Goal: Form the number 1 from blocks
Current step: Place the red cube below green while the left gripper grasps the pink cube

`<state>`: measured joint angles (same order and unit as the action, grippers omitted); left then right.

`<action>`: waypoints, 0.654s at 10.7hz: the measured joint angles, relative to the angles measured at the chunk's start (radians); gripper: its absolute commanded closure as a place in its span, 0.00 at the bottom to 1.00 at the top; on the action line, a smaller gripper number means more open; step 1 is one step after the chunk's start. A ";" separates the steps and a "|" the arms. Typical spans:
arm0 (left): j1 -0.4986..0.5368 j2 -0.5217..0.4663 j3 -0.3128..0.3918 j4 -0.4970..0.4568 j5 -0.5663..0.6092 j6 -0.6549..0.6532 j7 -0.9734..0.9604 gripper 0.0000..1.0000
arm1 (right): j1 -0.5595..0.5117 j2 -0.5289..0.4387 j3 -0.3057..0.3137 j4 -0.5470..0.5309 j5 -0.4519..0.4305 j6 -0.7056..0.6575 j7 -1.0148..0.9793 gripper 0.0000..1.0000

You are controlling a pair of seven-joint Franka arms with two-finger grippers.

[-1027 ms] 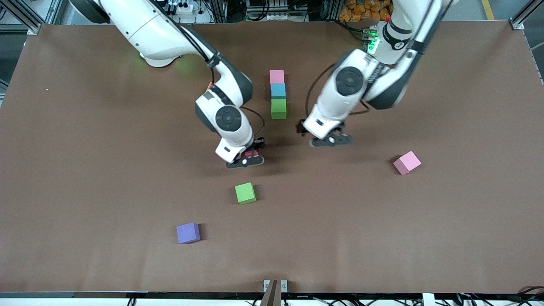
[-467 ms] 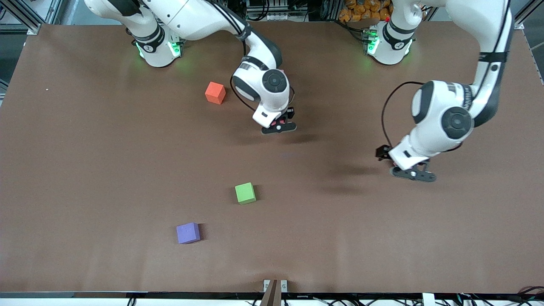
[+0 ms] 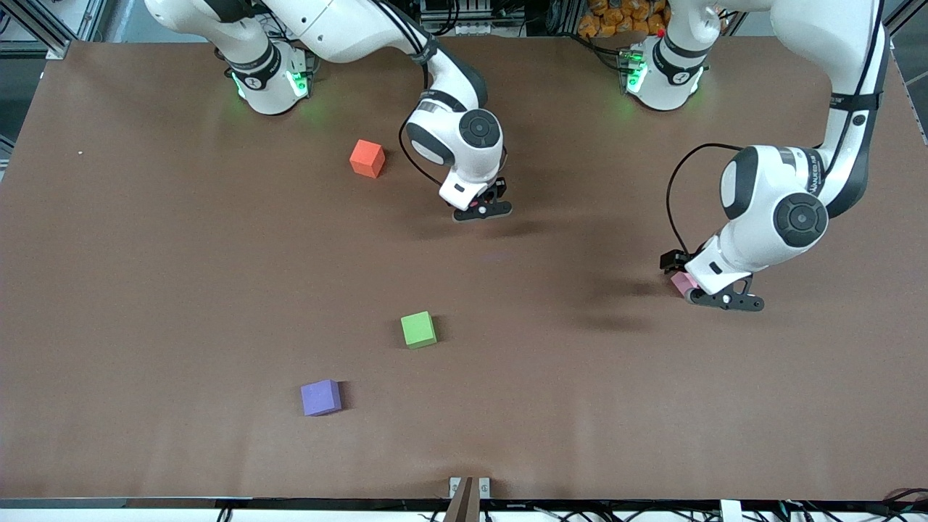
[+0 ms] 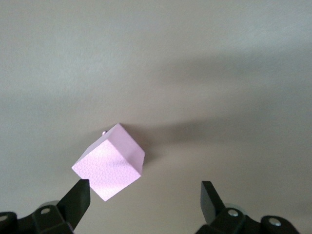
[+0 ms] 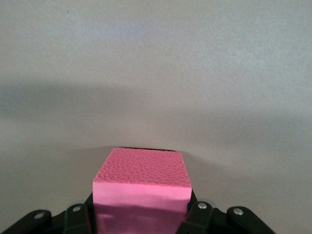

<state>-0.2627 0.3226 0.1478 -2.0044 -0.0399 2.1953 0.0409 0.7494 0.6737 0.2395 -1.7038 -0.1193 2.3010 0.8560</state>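
A pink block (image 4: 109, 168) on the surface, toward the left arm's end, is well below the released left tool (image 4: 144, 200), sitting off-centre toward one finger. Another pink block (image 5: 141, 187) is grasped by the right tool (image 3: 482, 211).

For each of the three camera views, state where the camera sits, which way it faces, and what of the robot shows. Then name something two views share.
Front view: high across the table, facing both bases; shows both arms, the right gripper and the left gripper.
Left wrist view: on the left wrist, looking down past its open fingers at the pink block.
Right wrist view: on the right wrist, looking down at the held block.
Shared: the pink block shows in the front and left wrist views.
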 measured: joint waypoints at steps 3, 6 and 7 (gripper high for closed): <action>0.007 0.042 0.067 -0.002 0.000 0.001 -0.001 0.00 | 0.001 0.007 -0.001 0.000 -0.001 0.023 0.000 1.00; 0.000 0.070 0.067 -0.001 -0.007 0.002 -0.075 0.00 | 0.006 0.014 -0.001 0.000 -0.001 0.031 0.010 0.95; -0.002 0.078 0.066 -0.001 -0.013 0.002 -0.133 0.00 | 0.010 0.015 -0.001 0.000 -0.001 0.031 0.017 0.49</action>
<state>-0.2644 0.4002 0.2141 -2.0054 -0.0528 2.1972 -0.0918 0.7594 0.6886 0.2382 -1.7037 -0.1207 2.3322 0.8732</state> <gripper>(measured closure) 0.000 0.361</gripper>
